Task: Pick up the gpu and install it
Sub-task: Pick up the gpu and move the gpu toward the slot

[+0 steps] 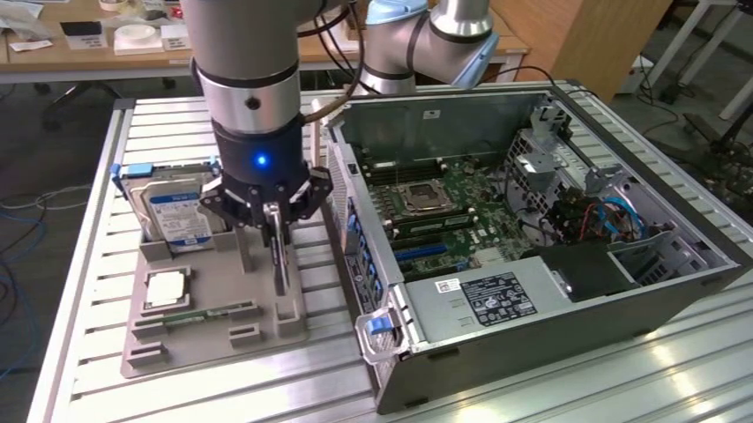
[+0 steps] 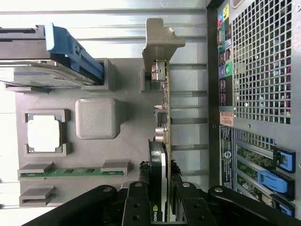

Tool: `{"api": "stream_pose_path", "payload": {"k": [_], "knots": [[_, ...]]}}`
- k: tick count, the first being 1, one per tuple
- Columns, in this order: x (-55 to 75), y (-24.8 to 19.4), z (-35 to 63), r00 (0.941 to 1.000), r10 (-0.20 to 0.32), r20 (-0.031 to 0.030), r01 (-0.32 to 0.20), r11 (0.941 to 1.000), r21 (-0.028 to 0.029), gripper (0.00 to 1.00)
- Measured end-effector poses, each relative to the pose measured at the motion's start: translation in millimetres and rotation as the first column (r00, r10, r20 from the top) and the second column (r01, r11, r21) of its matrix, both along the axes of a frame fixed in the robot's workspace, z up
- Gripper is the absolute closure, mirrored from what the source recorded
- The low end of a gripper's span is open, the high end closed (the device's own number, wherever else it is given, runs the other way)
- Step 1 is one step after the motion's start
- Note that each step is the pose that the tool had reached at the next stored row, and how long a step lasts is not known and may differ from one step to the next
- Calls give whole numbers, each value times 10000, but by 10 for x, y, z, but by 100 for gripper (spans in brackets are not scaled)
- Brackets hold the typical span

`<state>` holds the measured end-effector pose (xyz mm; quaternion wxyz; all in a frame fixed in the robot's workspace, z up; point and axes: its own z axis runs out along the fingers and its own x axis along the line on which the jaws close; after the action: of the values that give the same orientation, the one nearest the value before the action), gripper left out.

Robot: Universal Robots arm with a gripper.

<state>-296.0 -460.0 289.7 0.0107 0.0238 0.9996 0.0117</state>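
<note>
gpu [image 2: 165,94] upright over tray [image 1: 200,339], beside case [image 1: 565,335]

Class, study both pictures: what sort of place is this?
Probably a robotics lab: a robot arm over a slatted metal table, an opened desktop computer case, and a grey parts tray.

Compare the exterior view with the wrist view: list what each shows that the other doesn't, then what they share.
Exterior view: the arm, and the inside of the open case with motherboard and power supply.
Wrist view: the case's perforated rear panel with its ports.
Both: the fingers closed on the gpu, which is held on edge above the grey tray, beside the hard drive, processor and memory stick.
</note>
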Motion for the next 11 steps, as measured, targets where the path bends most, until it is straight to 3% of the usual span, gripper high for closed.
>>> {"api": "stream_pose_path", "payload": {"k": [11], "knots": [[0, 0, 237, 10000, 0, 0, 0, 10000, -6, 73]]}}
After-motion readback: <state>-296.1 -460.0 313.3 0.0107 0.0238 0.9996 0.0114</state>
